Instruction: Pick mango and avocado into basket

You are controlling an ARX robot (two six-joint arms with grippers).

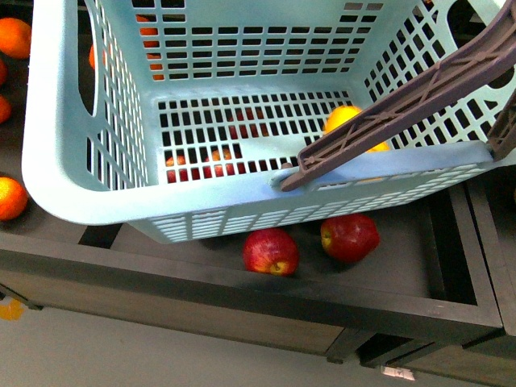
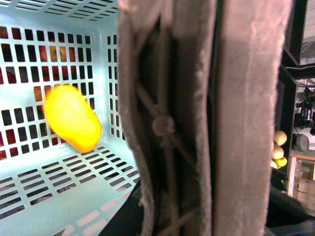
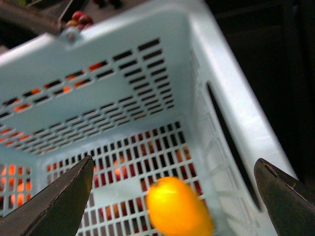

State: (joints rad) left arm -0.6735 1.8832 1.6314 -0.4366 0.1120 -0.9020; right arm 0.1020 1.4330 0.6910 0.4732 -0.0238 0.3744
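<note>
The light blue basket (image 1: 72, 161) is held up over a dark shelf. The yellow-orange mango (image 1: 345, 118) is inside it, near the right wall, partly hidden behind the brown ribbed handle (image 1: 419, 93). The mango also shows blurred in the left wrist view (image 2: 71, 118) and the right wrist view (image 3: 177, 206). My left gripper is shut on the handle (image 2: 197, 123), which fills its view; the gripper's dark fingers show blurred at the bottom. My right gripper (image 3: 177, 191) is open above the basket, the mango below its spread fingers (image 3: 64, 196). The avocado is out of view.
Two red apples (image 1: 271, 251) (image 1: 349, 236) lie on the dark shelf (image 1: 242, 282) under the basket, more show through its floor. Oranges (image 1: 14, 36) (image 1: 11, 197) lie at the left. A shelf divider (image 1: 463, 234) stands at the right.
</note>
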